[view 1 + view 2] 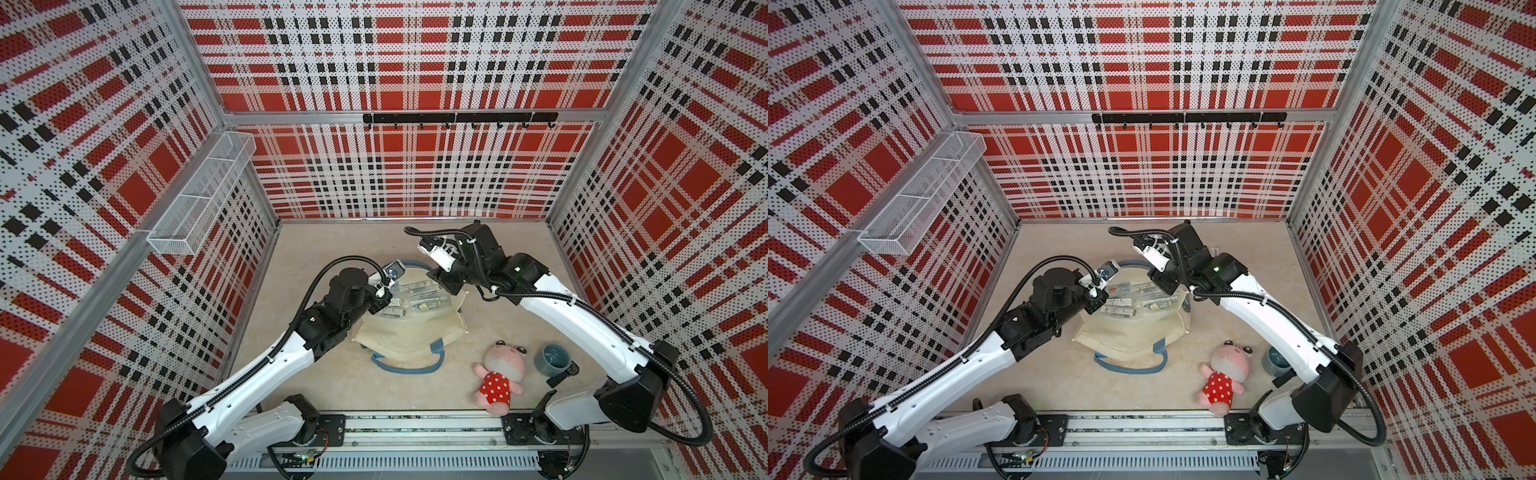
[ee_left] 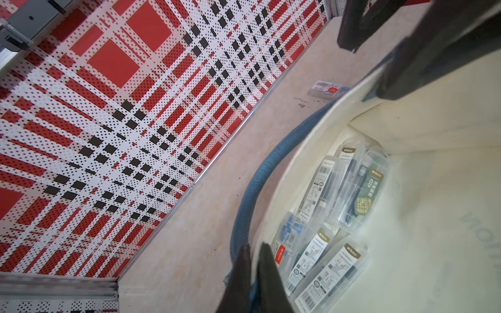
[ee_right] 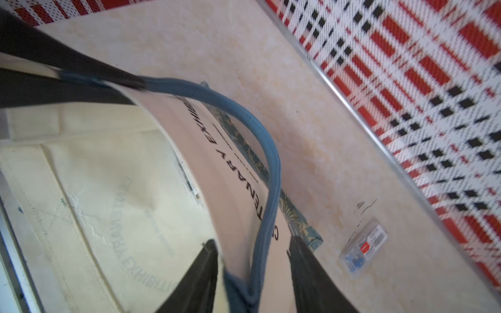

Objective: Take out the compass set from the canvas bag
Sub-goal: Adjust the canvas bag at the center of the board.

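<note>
You have the canvas bag [image 1: 409, 332] lying mid-worktop with its mouth spread wide: cream cloth, blue strap handles, dark block lettering on the far side and a blue leaf-patterned band [image 3: 295, 214] along its base. Several clear plastic cases [image 2: 325, 206] lie jumbled inside it, toward the far end. Your left tool [image 2: 254, 248] is pinched closed on the bag's left rim by the strap. Your right tool [image 3: 252, 239] stands at the far right rim with its jaws apart, one inside the bag and one outside, the cloth and the far handle [image 3: 244, 108] between them. The near handle [image 1: 409, 365] rests flat on the worktop [image 1: 332, 249], which is pale beige and mottled. A lone case [image 3: 363, 249] with blue contents and a red label lies on it beyond the bag; a pink plush toy [image 1: 500, 374] and a grey-blue cup [image 1: 552, 359] sit near right. Red, black and white plaid perforated walls enclose you, with a wire basket [image 1: 199, 199] on the left and a black hook rail [image 1: 459, 118] on the far wall.
</note>
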